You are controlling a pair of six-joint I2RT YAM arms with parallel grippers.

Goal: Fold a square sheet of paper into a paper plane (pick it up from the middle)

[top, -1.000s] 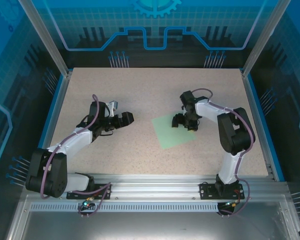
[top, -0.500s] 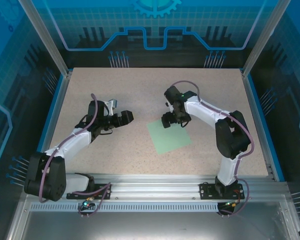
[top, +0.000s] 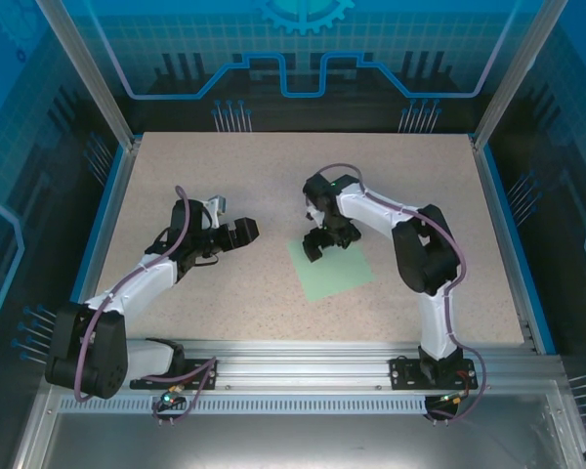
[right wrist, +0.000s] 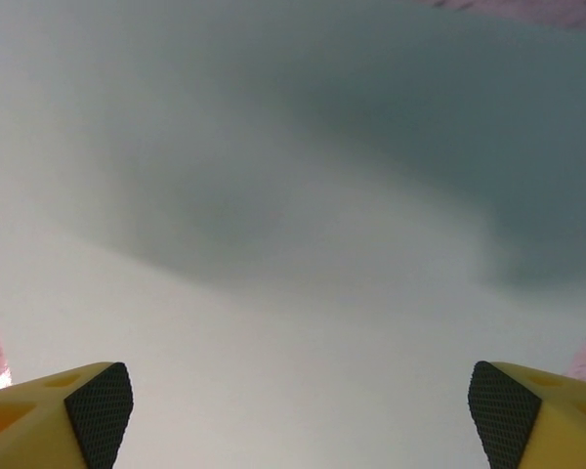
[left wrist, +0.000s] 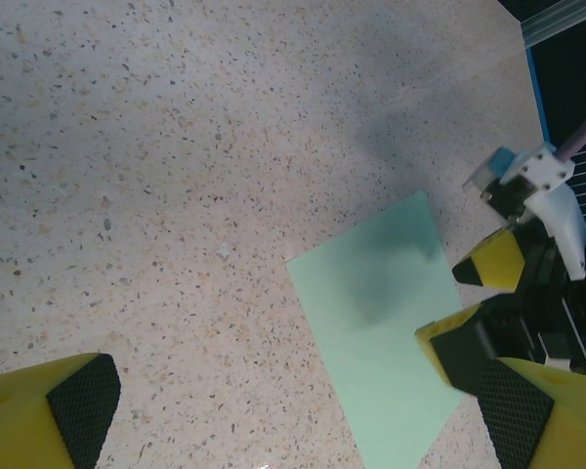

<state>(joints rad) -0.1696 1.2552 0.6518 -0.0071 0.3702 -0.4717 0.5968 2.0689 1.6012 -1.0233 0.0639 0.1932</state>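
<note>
The square sheet of paper (top: 332, 269), pale mint green, lies flat on the speckled table (top: 273, 176), right of centre, with no crease that I can see. My right gripper (top: 322, 241) hangs low over its far left corner, jaws wide apart and nothing between them. In the right wrist view the sheet (right wrist: 293, 293) spreads beneath the open gripper (right wrist: 301, 410). My left gripper (top: 244, 233) is open and apart from the sheet, to its left. In the left wrist view the sheet (left wrist: 381, 322) lies ahead of that gripper (left wrist: 295, 405), and the right gripper's yellow fingers (left wrist: 488, 264) stand over its right side.
Blue rails (top: 105, 215) edge the table at left and right, and aluminium posts (top: 88, 73) stand at the back corners. Bare tabletop stretches behind and in front of the sheet. The arm bases sit on the metal rail (top: 293, 366) at the near edge.
My right gripper has swung left along the sheet's far edge and opened wider. The sheet has slid a little to the left. The left arm has barely moved.
</note>
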